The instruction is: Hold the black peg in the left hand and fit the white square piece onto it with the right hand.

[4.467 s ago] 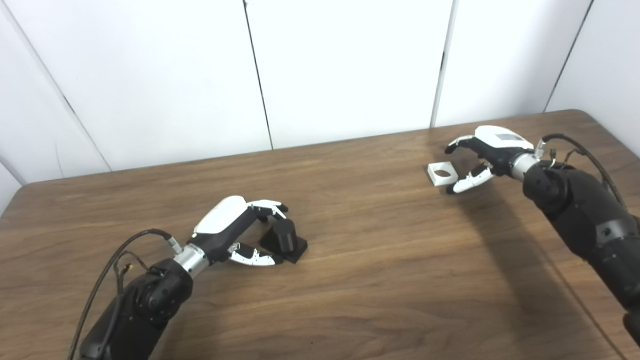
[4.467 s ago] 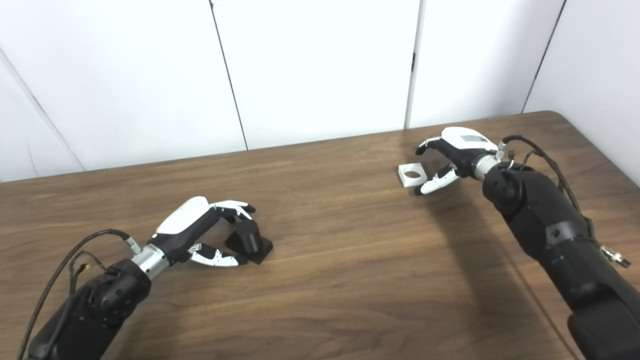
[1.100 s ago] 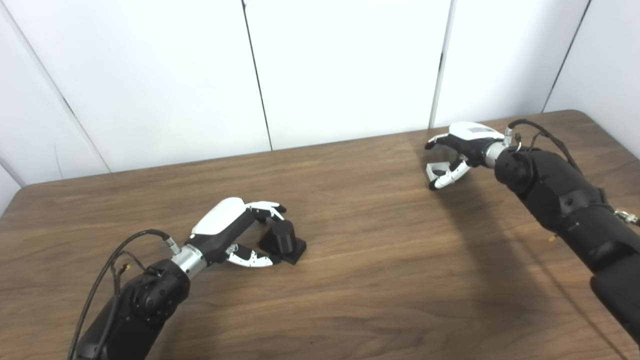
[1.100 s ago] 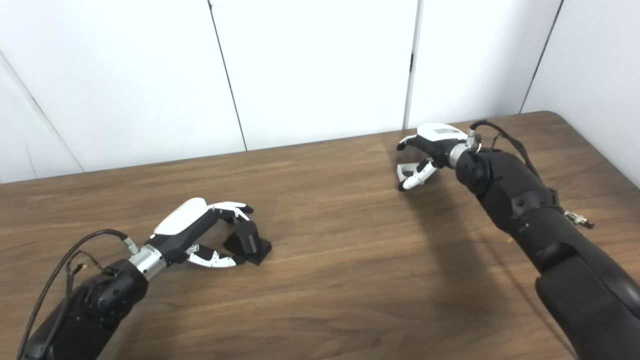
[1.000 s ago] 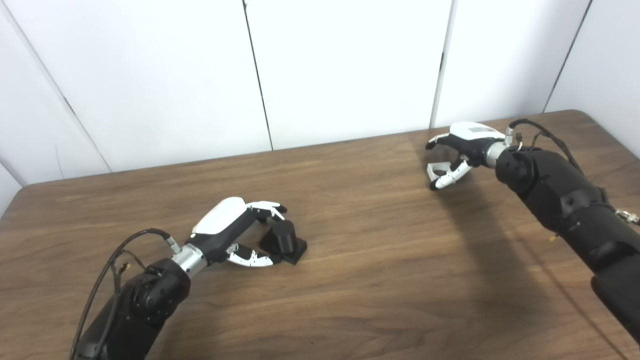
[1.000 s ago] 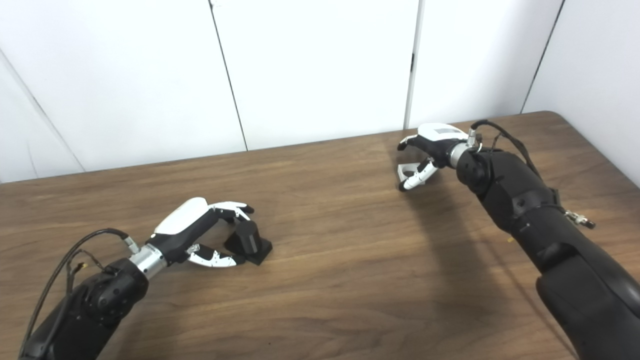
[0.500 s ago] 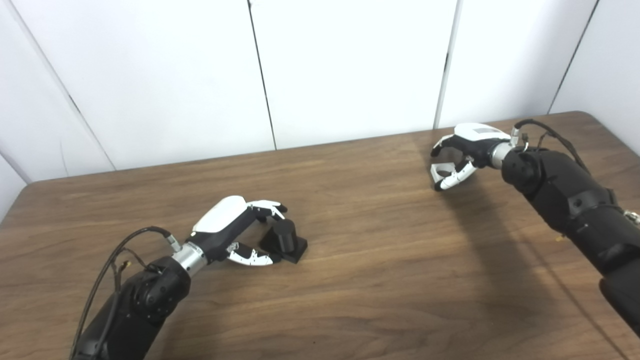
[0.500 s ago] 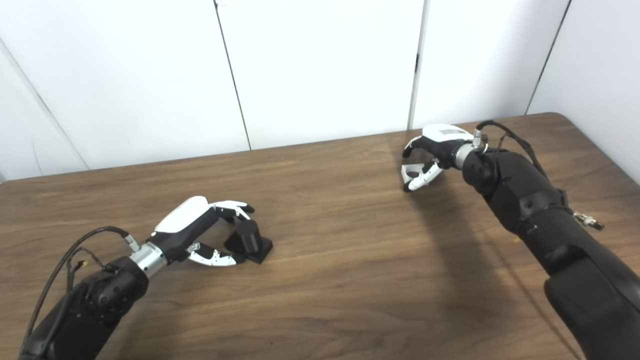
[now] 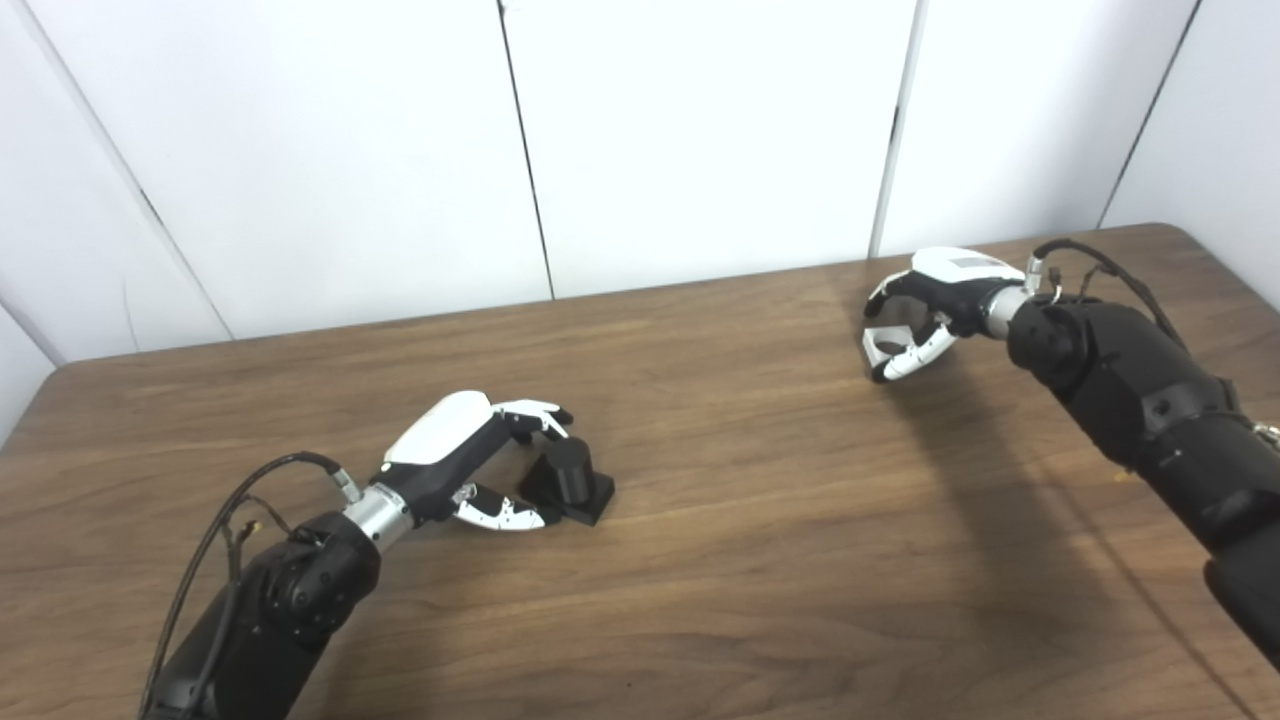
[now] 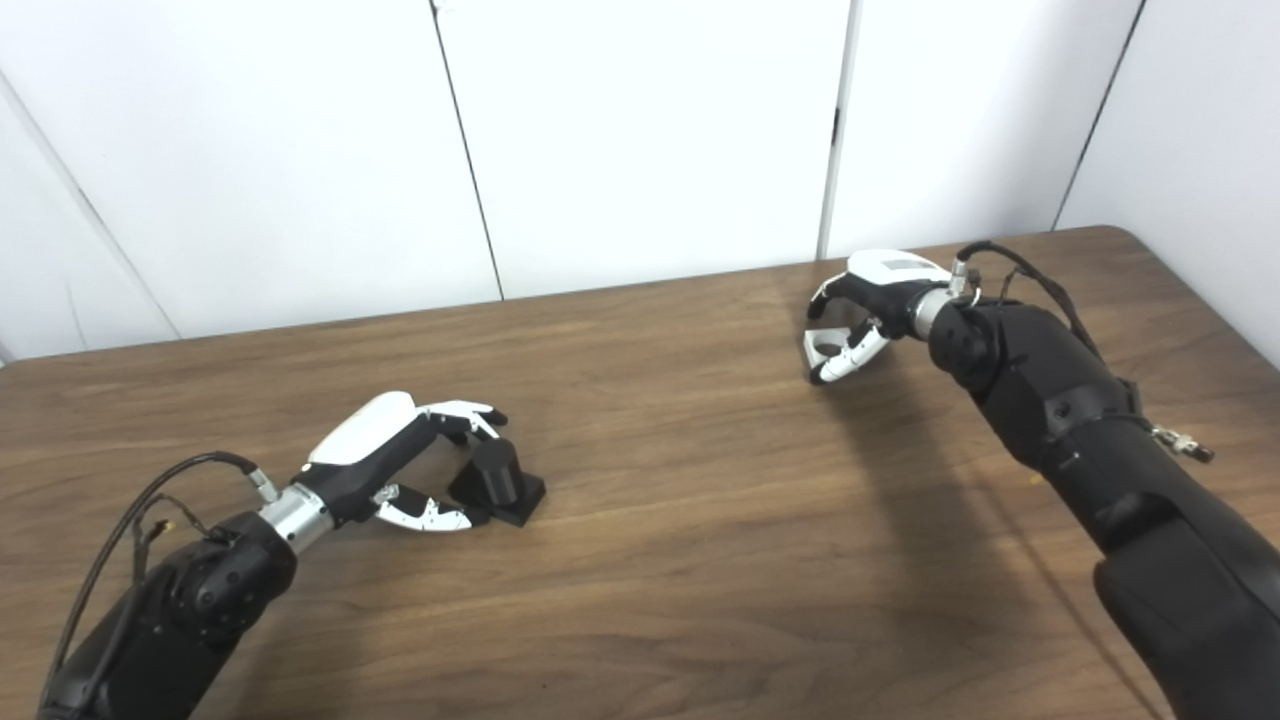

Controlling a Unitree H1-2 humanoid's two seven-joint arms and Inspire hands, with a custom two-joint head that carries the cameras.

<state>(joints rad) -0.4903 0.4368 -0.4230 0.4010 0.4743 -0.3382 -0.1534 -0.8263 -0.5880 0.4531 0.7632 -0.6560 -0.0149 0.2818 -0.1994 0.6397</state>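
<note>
left robot hand [image 9: 470, 470] fingers apart around black peg [image 9: 568, 478] on tabletop [image 9: 760, 520], right robot hand [image 9: 925, 310] far right, fingers open around white square piece [image 9: 880, 349]

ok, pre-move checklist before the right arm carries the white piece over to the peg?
1. right hand closed around white square piece: not ok, fingers sit around it, not closed.
2. Piece lifted off the table: cannot tell, the hand hides most of it.
3. left hand gripping black peg: not ok, fingers sit apart beside it, not closed.
4. Peg upright on its base: ok.
5. Peg off the table: not ok, the base rests on the wood.
6. Table between the two hands free of objects: ok.
</note>
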